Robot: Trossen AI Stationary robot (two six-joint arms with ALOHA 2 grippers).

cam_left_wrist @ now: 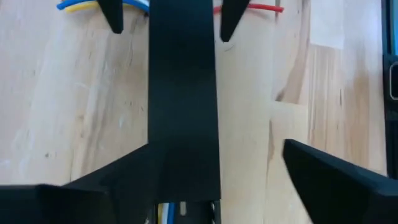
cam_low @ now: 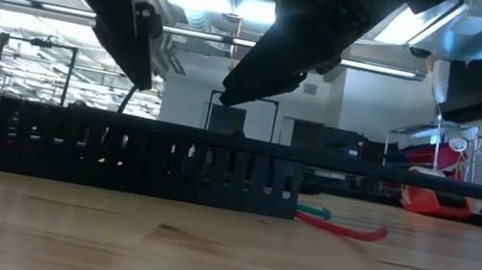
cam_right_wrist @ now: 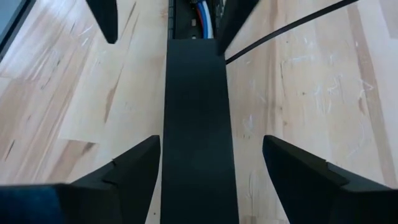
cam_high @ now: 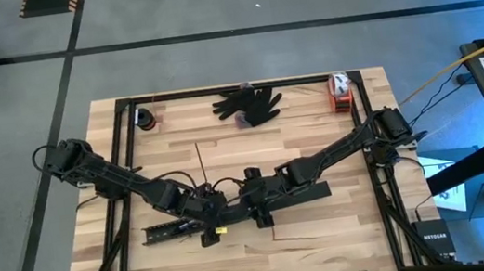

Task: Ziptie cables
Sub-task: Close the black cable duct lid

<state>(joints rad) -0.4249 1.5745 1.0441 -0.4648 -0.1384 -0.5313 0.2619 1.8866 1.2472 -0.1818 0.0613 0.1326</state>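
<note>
Cables (cam_left_wrist: 102, 5) are mostly tucked inside the long slotted black bar (cam_high: 233, 211) near the front middle of the wooden table (cam_high: 316, 126); blue and yellow ends poke out one end in the left wrist view, a red wire (cam_left_wrist: 261, 8) lies beside them, and the low view shows a red and a green wire curling onto the wood past the bar's end. A thin dark ziptie (cam_high: 201, 159) is at the bar, its tail sticking up and out from the bar's back edge. At the back edge there's a black glove (cam_high: 250, 103), a small dark roll (cam_high: 145, 120) and an orange-and-white thing (cam_high: 339, 93). Beyond the table it's a workshop with ceiling lights and racks. The left gripper (cam_high: 205, 223) hovers over the bar's left part, fingers spread wide on either side of the flat black cover, holding nothing. The right gripper (cam_high: 257, 210) sits over the middle, fingers also wide apart, straddling the cover. Both arms reach in from the table's side rails, angled down toward each other.
</note>
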